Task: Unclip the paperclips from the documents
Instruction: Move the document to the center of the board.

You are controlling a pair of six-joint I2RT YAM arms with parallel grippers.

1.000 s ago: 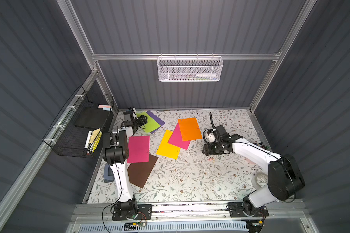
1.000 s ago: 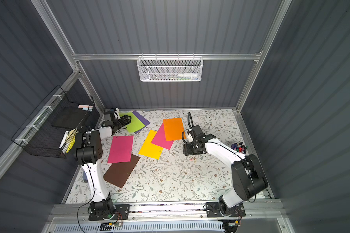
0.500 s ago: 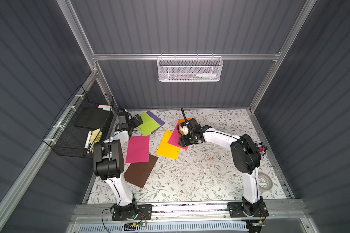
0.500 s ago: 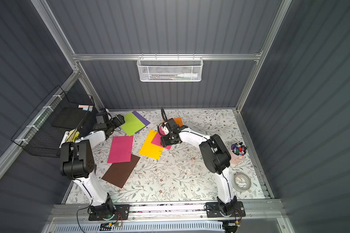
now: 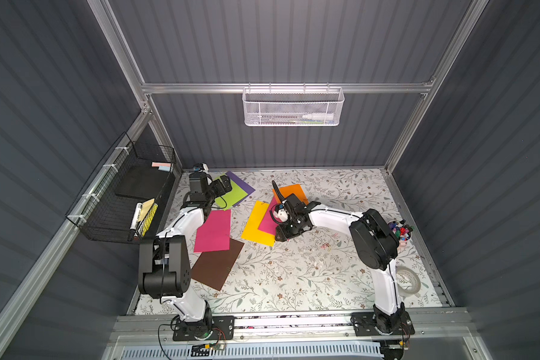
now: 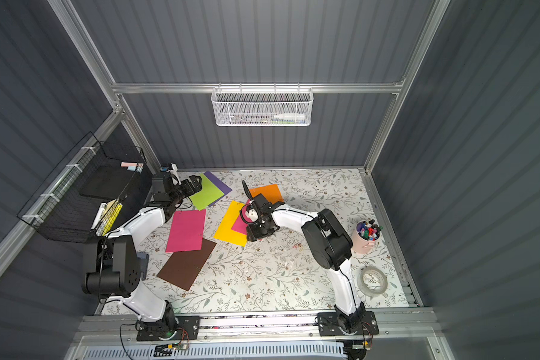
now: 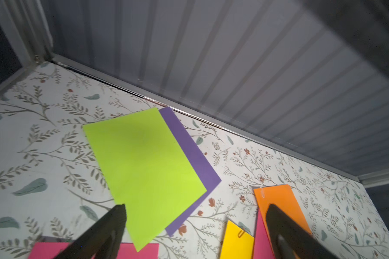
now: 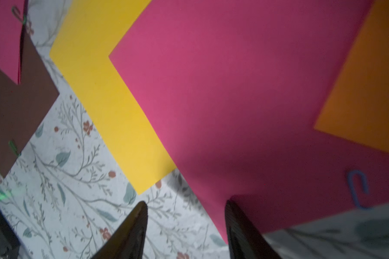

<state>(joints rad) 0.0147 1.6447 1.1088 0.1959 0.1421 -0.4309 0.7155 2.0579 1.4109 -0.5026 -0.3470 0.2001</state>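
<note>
In both top views the left gripper (image 5: 222, 186) hangs over the left end of the lime sheet (image 5: 232, 195), which lies on the purple sheet (image 5: 243, 186) at the far left of the table (image 5: 293, 280). Its jaws look spread, but contact with the paper cannot be judged from above. The right gripper (image 5: 280, 237) points down at the near edge of the yellow sheet (image 5: 256, 226) and the pink sheet (image 5: 269, 219). Its wrist hides most of that pink sheet and part of the orange sheet (image 5: 292, 189), and its tips are too dark to read. A second pink sheet (image 5: 214, 229) overlaps the brown sheet (image 5: 217, 265). A few loose clips (image 5: 326, 246) lie near the right arm, too small to count.

In the left wrist view the left gripper (image 7: 196, 209) is spread wide and empty. One fingertip (image 7: 118, 215) shows by the lime sheet's edge, contact unclear; the other covers part of the orange sheet. A pale clip (image 7: 263, 192) sits on the orange sheet's corner and an orange clip (image 7: 241, 233) on the yellow sheet's corner. The yellow and pink sheets are cut off by the frame.

In the right wrist view the right gripper (image 8: 186, 205) is partly spread, with nothing between the jaws. One tip is over bare table; the other fingertip (image 8: 231, 210) is at the pink sheet's edge, touching or not I cannot tell. A blurred blue clip (image 8: 357, 190) grips that edge nearby. A green clip (image 8: 14, 148) sits on the brown sheet.
</note>
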